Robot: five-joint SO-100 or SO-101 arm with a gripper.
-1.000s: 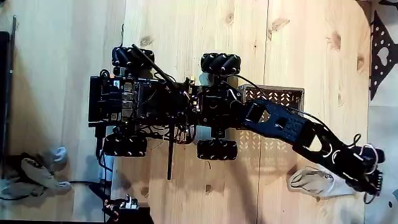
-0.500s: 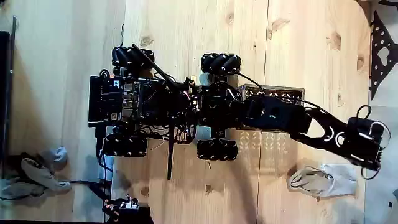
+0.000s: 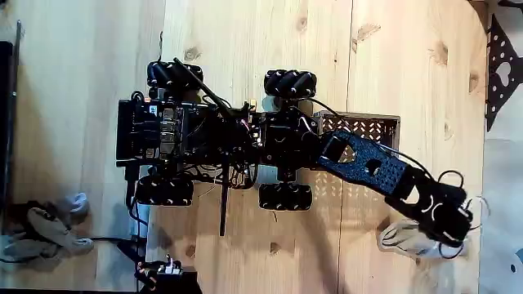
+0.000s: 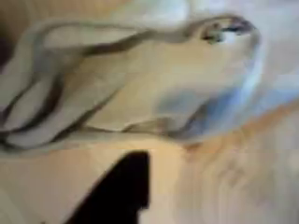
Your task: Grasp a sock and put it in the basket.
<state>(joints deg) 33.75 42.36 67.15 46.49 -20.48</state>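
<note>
at the lower right of the fixed view, your gripper (image 3: 448, 237) sits low over the pale sock (image 3: 402, 237), which lies flat on the wooden floor (image 3: 245, 49) just below and right of the brown basket (image 3: 359, 125); the arm covers the sock's right half. the jaws are partly open, though the black arm hides them from above. in the wrist view the sock (image 4: 131, 84) is very close and blurred, its folds running across the upper frame, with a dark wedge at the bottom edge that may be one finger. the risk you face, as a judgement: the jaws may pinch only a thin fold or the toe, so the sock could slip out on the lift, or the fingers could press into the floor and stall. the basket is partly under the arm and robot body, so its free opening is hard to gauge. a bundle of grey socks (image 3: 45, 224) lies at the lower left, well apart.
</note>
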